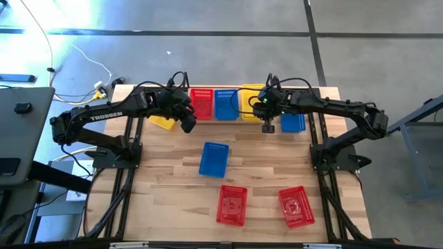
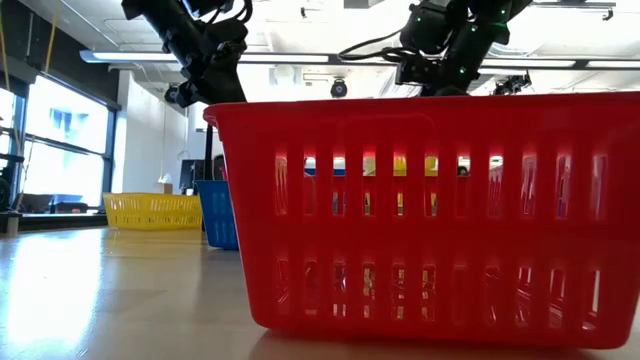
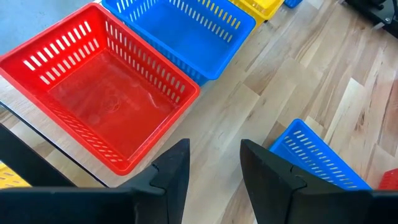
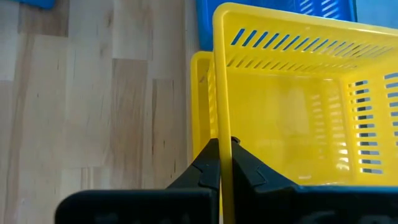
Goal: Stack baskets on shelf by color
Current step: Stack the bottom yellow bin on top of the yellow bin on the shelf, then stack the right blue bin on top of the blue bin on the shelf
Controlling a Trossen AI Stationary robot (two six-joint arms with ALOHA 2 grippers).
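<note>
- Baskets: a red one (image 1: pixel 202 103), a blue one (image 1: pixel 225 104) and a yellow one (image 1: pixel 250 102) sit in a row on the shelf (image 1: pixel 239 119) at the counter's (image 1: pixel 166 194) far edge
- Right claw (image 4: pixel 222 163) is clenched on the yellow basket's wall, over another yellow basket (image 4: pixel 200 106)
- Left claw (image 3: pixel 214 171) is released, empty, just beside the red basket
- Loose on the counter: two blue (image 1: pixel 214 158), two red (image 1: pixel 232 205), one yellow (image 1: pixel 162 122)

bright, even light — window glare left
</note>
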